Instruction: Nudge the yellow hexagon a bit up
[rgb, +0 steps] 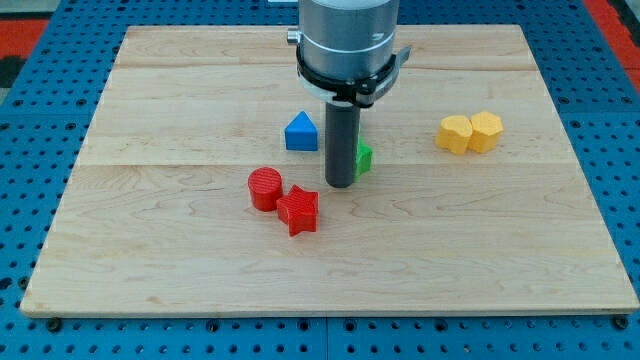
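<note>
Yellow hexagon (487, 131) sits at the frame's right, upper-middle, touching another yellow block (455, 134) on its left.

The pair lines up left-to-right, and the hexagon's own facing is hard to tell. The board (180, 270) above them is bare wood. My tip (339, 184) is well off to their left near centre, holding nothing, with a green block (364, 158) half hidden behind the rod. Blue block (301, 132) just left, red cylinder (265, 188) and red star (298, 210) lower left.
</note>
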